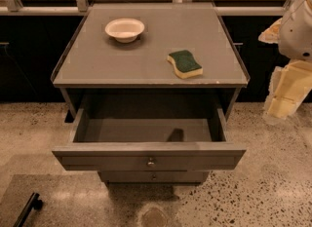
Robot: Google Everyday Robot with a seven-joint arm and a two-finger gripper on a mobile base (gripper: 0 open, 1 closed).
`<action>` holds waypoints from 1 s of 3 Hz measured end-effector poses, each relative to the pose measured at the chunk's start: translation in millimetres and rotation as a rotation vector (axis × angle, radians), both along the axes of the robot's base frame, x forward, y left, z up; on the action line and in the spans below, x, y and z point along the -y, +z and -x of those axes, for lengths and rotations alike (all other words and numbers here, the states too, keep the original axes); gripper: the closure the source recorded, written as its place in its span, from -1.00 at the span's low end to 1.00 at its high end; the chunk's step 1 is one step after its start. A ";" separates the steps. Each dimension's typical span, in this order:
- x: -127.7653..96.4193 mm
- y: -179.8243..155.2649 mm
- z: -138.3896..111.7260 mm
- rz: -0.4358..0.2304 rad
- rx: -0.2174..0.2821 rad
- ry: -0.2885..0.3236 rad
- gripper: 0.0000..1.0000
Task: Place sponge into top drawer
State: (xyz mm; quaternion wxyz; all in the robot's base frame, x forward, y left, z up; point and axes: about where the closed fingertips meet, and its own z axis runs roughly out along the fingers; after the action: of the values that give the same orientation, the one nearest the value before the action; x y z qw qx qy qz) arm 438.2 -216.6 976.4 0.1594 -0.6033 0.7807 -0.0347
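Observation:
The sponge [185, 63], dark green on top over pale yellow foam, lies flat on the right front part of the grey cabinet top [97, 60]. The top drawer [107, 161] is pulled out below it. Its inside looks bare and it has a small round metal knob at the centre of its front. My gripper [282, 105] hangs at the right edge of the view, beside the cabinet's right side. It is to the right of the sponge and well apart from it, with nothing seen in it.
A cream round bowl [125, 29] stands at the back left of the cabinet top. A narrower lower drawer front [153, 176] sits under the open drawer. A black bar [28, 208] lies on the speckled floor at the bottom left. Dark cabinets line the back.

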 end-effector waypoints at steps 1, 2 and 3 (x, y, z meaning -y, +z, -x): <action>0.0 0.0 0.0 0.000 0.000 0.000 -1.00; 0.8 1.7 -3.8 -0.024 0.015 0.004 -1.00; 5.6 -3.6 -39.9 -0.118 0.035 -0.001 -1.00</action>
State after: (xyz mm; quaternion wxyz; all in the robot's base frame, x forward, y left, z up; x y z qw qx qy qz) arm 478.1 -222.2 972.8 0.2083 -0.5919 0.7786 0.0011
